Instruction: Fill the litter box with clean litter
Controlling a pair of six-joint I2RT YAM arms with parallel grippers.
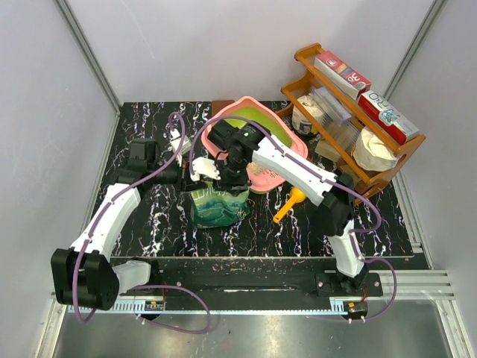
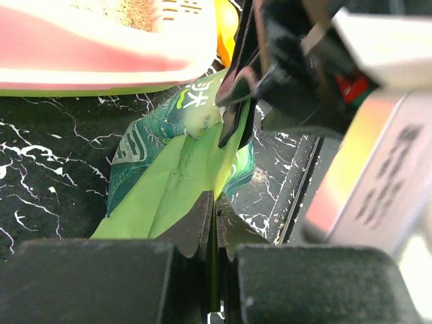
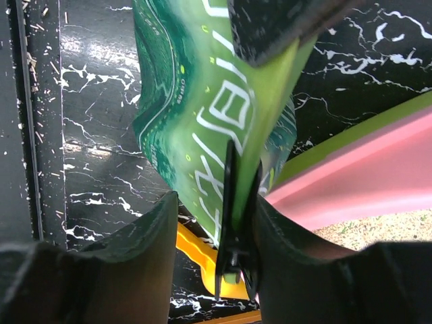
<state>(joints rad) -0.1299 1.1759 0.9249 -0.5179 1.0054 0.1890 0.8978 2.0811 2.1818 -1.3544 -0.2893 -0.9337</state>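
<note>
The pink litter box (image 1: 257, 145) with lime-green inner walls lies at the back centre. Beige clean litter shows inside it in the left wrist view (image 2: 118, 9) and the right wrist view (image 3: 378, 228). The green bag (image 1: 218, 207) stands in front of the box. My left gripper (image 2: 214, 202) is shut on the bag's folded top edge (image 2: 182, 182). A black clip (image 3: 237, 223) pinches that same edge. My right gripper (image 3: 216, 206) is open around the clip: the clip lies against the right finger, and the left finger (image 3: 145, 229) stands apart from it.
A yellow-orange scoop (image 1: 289, 205) lies on the black marble mat right of the bag. A brown wooden rack (image 1: 350, 112) with boxes and bags stands at the back right. Grey walls close in the back and sides.
</note>
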